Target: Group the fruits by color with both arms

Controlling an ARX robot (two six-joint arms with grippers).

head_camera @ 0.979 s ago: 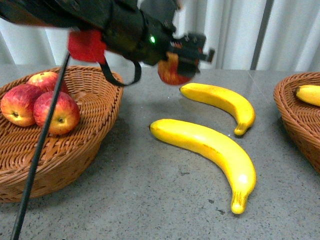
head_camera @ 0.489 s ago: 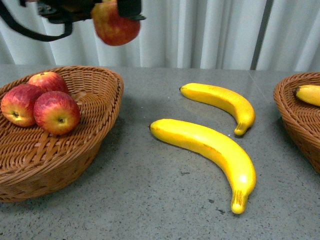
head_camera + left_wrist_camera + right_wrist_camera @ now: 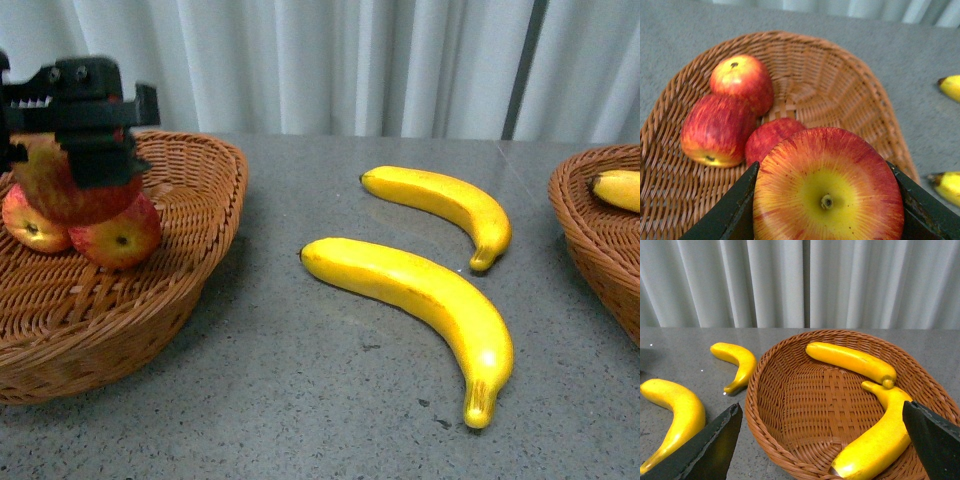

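Front view, left to right: my left gripper (image 3: 72, 150) is low over the left basket (image 3: 190, 290), jaws clamped on the held apple (image 3: 60, 195). That apple hangs just above the loose apples (image 3: 120, 238) in the basket, maybe touching them, can't tell. Left wrist view: held apple is stem-up between both fingers (image 3: 732, 215), with three loose apples on the weave under it.

Mid table (image 3: 300, 400): the near banana (image 3: 410, 300) and the far banana (image 3: 440, 205) lie flat, close but apart, nothing gripping them.

Far right: the right basket (image 3: 590, 240), only partly in frame. Right wrist view shows two basket bananas (image 3: 850, 360) lying inside it. My right gripper (image 3: 822, 445) has its jaws spread wide with nothing between them, facing that basket from near its rim. It doesn't show in the front view.

Progress, my read: red side is nearly done, three apples in, the fourth only needs releasing, and no apple is visible on the table. Yellow side is about half done, two in and two left to pick up. Overall, well past halfway.
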